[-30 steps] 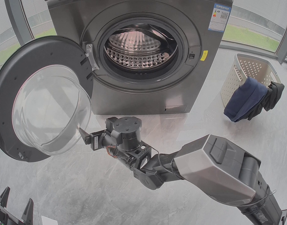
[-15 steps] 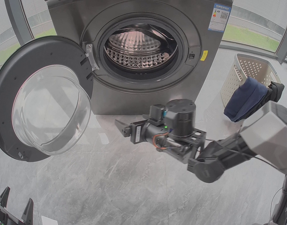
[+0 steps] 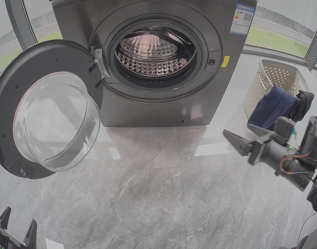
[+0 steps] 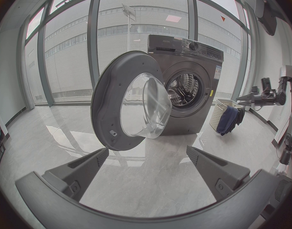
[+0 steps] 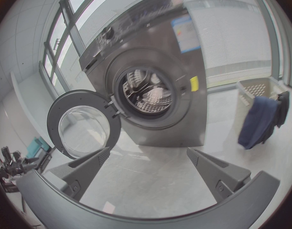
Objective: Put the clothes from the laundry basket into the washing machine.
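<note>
Head view showing the right hand (image 3: 236,128) hovering wide open, holding nothing, just beside the laundry basket (image 3: 269,71), blue cloth (image 3: 271,108) and black cloth (image 3: 301,105) hanging over its rim, washing machine (image 3: 148,113) standing with its door (image 3: 27,63) open, left hand (image 3: 20,215) sitting open low down.

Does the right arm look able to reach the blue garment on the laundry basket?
Probably yes: the open right gripper hangs near the blue garment draped over the laundry basket rim, nothing between them, though it isn't aimed at it.

We stand on a polished grey stone-look floor (image 3: 155,197), daylight pouring through tall dark-framed windows (image 4: 69,51), a strip of grass (image 3: 276,40) outside.
</note>
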You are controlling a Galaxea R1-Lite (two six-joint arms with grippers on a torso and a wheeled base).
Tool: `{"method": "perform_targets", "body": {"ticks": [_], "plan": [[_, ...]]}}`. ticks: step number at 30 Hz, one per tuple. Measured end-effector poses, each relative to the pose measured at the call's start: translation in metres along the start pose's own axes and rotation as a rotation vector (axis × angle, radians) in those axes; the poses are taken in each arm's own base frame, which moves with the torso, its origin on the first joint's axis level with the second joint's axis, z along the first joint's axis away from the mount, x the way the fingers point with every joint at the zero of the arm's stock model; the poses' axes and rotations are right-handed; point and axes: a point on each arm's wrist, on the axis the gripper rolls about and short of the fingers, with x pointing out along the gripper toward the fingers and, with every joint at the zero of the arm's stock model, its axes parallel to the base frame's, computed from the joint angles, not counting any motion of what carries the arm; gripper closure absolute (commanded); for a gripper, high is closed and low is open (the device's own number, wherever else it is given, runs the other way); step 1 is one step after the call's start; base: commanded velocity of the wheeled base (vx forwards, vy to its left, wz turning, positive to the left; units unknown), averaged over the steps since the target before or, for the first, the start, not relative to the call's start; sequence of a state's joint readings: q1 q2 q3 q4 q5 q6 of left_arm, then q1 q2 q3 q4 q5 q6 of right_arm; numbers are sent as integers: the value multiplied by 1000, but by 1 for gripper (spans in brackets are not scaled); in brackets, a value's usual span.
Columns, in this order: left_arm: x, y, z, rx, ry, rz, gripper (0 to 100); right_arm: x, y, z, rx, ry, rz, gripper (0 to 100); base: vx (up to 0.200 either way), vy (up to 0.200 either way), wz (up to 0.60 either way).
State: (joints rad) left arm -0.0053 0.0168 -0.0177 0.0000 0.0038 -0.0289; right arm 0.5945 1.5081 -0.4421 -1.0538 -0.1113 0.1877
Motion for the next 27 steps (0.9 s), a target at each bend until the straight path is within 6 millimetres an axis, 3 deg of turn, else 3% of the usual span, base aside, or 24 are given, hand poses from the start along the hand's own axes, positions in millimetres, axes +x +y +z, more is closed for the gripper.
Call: {"method": "perform_targets", "body": {"ticks": [6, 10, 13, 27], "plan": [[0, 0, 0, 0, 0, 0, 0, -77, -40, -1, -76, -73, -172, 0, 0, 0, 0], [0, 0, 0, 0, 0, 1, 0, -118, -51, -8, -117, -112, -260, 0, 0, 0, 0], [0, 0, 0, 0, 0, 1, 0, -141, -53, -17, -128, -96, -308, 0, 0, 0, 0], [0, 0, 0, 0, 0, 1, 0, -211, -45, -57, -130, 1, -448, 0, 0, 0, 0]]}}
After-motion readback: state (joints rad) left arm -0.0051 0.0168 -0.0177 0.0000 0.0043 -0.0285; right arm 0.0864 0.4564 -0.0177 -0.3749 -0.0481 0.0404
